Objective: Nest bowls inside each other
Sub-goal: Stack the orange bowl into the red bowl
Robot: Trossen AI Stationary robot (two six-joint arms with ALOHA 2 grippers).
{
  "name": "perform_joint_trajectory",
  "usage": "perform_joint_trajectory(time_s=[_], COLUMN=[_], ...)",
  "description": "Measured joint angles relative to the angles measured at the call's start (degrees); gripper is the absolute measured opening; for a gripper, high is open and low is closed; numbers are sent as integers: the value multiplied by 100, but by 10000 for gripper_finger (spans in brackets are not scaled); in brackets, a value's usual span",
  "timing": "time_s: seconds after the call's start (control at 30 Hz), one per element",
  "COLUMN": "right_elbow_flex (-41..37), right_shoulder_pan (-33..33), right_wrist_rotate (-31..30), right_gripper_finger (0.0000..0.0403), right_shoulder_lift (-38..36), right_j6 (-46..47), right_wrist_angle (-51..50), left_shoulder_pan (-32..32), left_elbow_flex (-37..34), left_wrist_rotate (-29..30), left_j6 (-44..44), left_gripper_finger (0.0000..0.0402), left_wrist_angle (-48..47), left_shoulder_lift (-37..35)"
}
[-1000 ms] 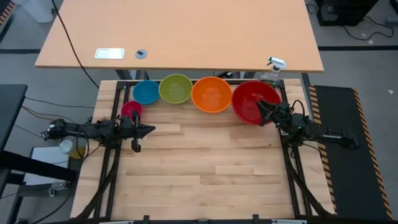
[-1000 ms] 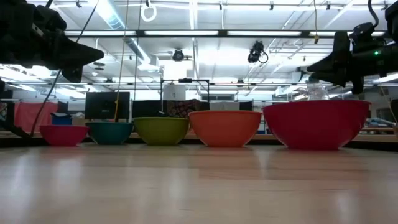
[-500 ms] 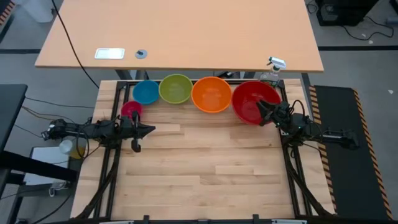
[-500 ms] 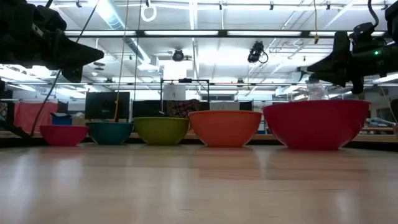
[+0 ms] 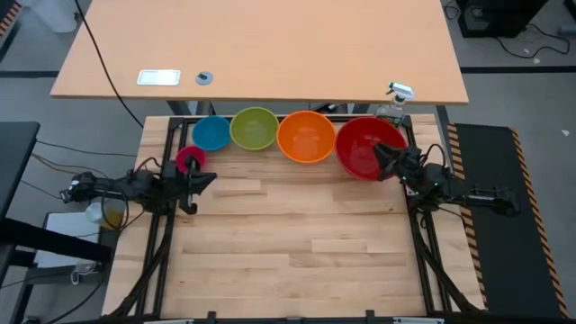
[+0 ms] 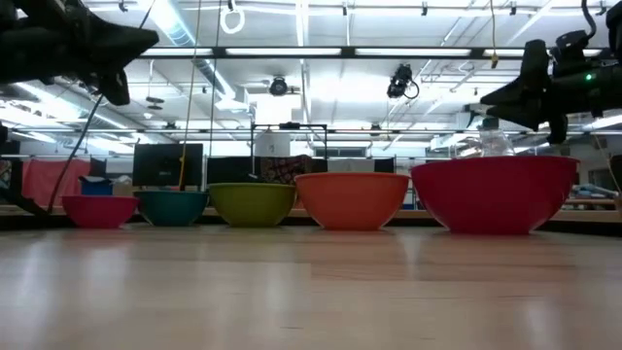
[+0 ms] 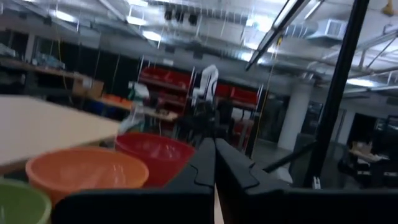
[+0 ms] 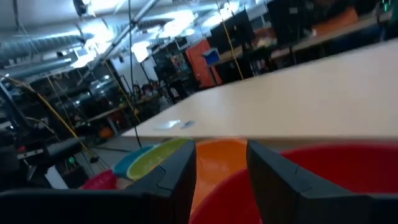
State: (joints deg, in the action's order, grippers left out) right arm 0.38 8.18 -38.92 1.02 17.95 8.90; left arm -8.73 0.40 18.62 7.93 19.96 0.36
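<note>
Five bowls stand on their bases along the table's far edge: pink [image 5: 190, 158], blue [image 5: 211, 133], green [image 5: 254, 128], orange [image 5: 306, 136] and red [image 5: 367, 148]. The pink one sits a little nearer than the others. My left gripper [image 5: 211, 180] hangs shut and tipped upward just near-right of the pink bowl, with nothing in it; its fingers [image 7: 214, 167] lie together. My right gripper [image 5: 379, 154] hovers open over the red bowl's right side, above its rim [image 6: 496, 161], with nothing between its fingers [image 8: 221, 168].
A large pale desk [image 5: 261, 45] stands beyond the far edge, with a spray bottle [image 5: 396, 97] by the far right corner. The wooden tabletop [image 5: 297, 243] stretches bare from the bowls to the near edge.
My left gripper has risen and tipped its fingers upward, staying shut beside the pink bowl. The bowls have kept their places.
</note>
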Motion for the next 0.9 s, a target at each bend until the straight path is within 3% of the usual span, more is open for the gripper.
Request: perform_joint_trajectory(time_s=[0.2,0.4,0.6,0.73,0.9], right_elbow_flex=[0,-1,0,0,140], right_shoulder_pan=[15,29,65,67,159], right_wrist_rotate=[-63,582,711,734,760], right_gripper_finger=[148,148,148,148,148], right_shoulder_lift=[0,22,251,590,1178], right_j6=[-587,86,-599,-601,-613], right_wrist_angle=[718,1038,1063,1064,1081], left_shoulder_pan=[0,5,259,617,1129], left_elbow_flex=[-1,0,34,238,731], left_wrist_rotate=[1,36,889,1073,1072], left_j6=[-102,-141,-318,-130,20], left_gripper_finger=[7,7,7,7,7], left_wrist_angle=[7,28,33,-110,-199], left_shoulder_lift=[0,1,65,530,1657])
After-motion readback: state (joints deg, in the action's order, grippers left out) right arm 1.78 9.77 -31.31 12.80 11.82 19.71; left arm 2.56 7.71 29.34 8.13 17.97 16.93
